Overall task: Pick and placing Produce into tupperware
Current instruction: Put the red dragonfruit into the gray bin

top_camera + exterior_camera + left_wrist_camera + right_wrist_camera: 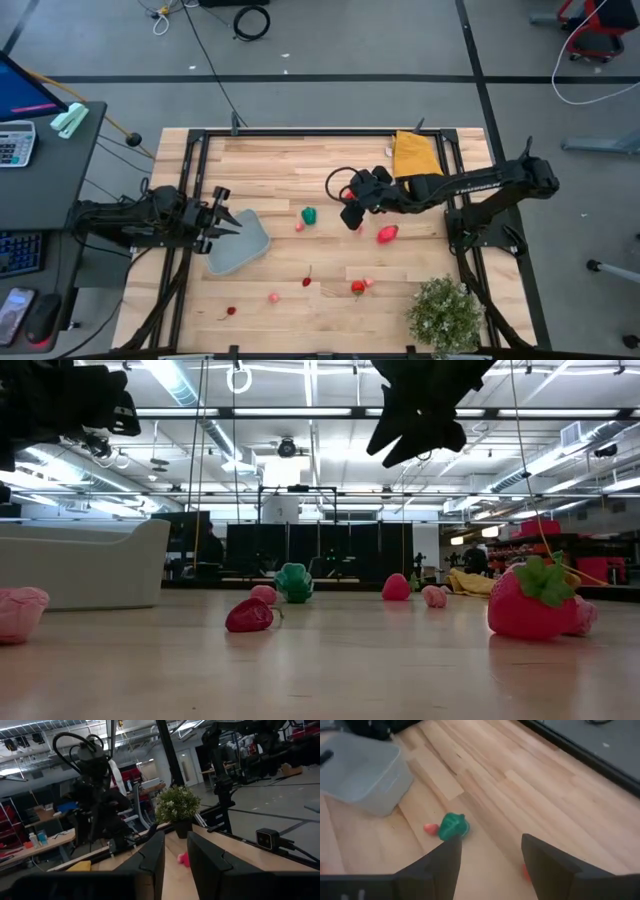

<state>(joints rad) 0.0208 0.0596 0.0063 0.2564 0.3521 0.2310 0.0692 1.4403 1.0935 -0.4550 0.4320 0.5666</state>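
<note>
The tupperware [243,247] is a pale grey-blue tub on the table's left part, also in the low view [85,565] and the right wrist view [365,775]. Small produce pieces lie scattered on the wood: a green one [309,215] [453,826] [294,582], a pink one beside it [431,827], a red one [387,235], a strawberry [358,288] [535,600], and several more toward the near edge. My left gripper [228,212] [176,857] is open, raised over the tub's left rim. My right gripper [352,215] [492,865] is open, held high right of the green piece.
A bushy green plant [443,315] stands at the near right corner and a yellow folded cloth [415,155] lies at the far right. A black frame [300,132] borders the table. Bare wood lies between the tub and the green piece.
</note>
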